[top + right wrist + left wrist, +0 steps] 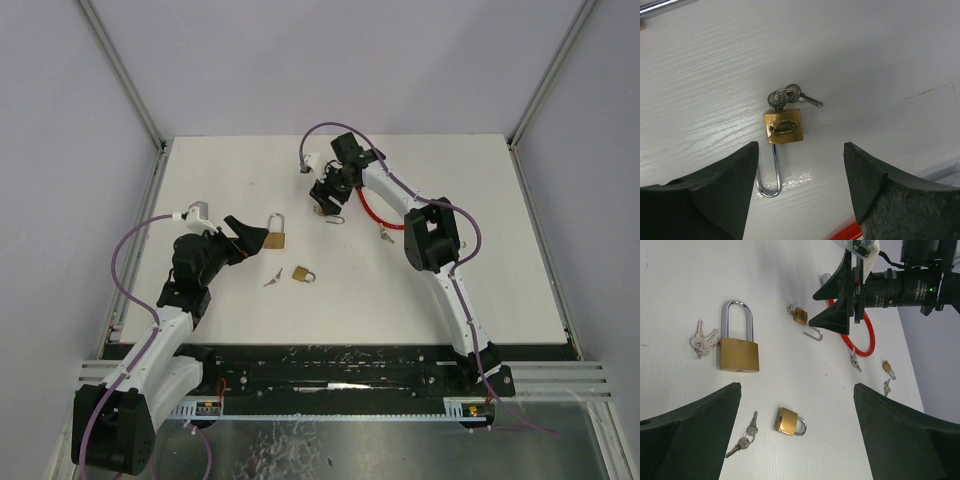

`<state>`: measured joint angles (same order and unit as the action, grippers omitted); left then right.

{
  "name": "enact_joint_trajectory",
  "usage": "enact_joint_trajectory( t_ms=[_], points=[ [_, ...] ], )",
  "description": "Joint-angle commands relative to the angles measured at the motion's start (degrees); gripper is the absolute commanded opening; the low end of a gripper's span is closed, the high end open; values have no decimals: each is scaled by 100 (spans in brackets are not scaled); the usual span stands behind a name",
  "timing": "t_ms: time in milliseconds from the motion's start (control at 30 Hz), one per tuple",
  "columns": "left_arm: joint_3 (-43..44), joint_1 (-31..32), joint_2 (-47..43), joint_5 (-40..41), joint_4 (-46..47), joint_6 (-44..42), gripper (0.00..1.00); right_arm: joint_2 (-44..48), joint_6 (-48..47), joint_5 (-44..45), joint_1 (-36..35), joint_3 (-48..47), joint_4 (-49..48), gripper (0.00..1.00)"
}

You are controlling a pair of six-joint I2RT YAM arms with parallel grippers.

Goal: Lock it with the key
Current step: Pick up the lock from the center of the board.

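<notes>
Hovering with right gripper [800, 165] spread wide and empty above the small padlock [782, 127], toward the far edge of the table [490, 190], key [777, 98] apparently seated in its body, shackle [771, 175] swung out, probably lining up to press it shut; left gripper [245, 236] gaping, nothing held, beside the large padlock [274, 236], likely on standby

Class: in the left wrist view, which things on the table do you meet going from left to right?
bunch of keys → large brass padlock → small padlock with key inserted → red cable loop → tiny padlock
</notes>
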<state>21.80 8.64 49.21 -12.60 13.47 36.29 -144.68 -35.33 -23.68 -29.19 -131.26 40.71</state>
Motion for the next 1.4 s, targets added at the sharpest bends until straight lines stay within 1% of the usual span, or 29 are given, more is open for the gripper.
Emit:
enact_joint_trajectory(
  t_ms=[0, 233, 300, 600, 800, 900, 1000, 1133, 1267, 1367],
  points=[
    [19, 49, -21, 44, 51, -96, 92, -159, -105, -147, -60, -286, -68, 75],
    [26, 45, -42, 31, 56, -92, 92, -292, -109, -39, -122, -356, -188, 71],
    [20, 54, -42, 25, 61, -88, 92, -312, -114, -47, -131, -361, -203, 68],
    [41, 55, -43, -10, 70, -79, 92, -361, -268, -299, -144, -317, 53, 41],
    [6, 56, -63, -266, 189, 71, 92, -128, -491, -378, -140, -146, 134, 19],
    [-67, 89, -59, -553, 378, 287, 92, 320, -655, -296, -131, 150, -75, 15],
    [-190, 159, -34, -943, 763, 620, 91, 1052, -812, -337, -114, 657, -415, 14],
    [-341, 346, -9, -1293, 1343, 1072, 90, 1893, -1007, -534, -110, 1295, -518, 11],
    [-401, 763, 79, -1353, 1917, 1369, 90, 2937, -1181, -776, -121, 2277, -568, 10],
    [-406, 1129, 148, -1215, 2273, 1456, 90, 3825, -1322, -940, -135, 3215, -588, 10]
  ],
)
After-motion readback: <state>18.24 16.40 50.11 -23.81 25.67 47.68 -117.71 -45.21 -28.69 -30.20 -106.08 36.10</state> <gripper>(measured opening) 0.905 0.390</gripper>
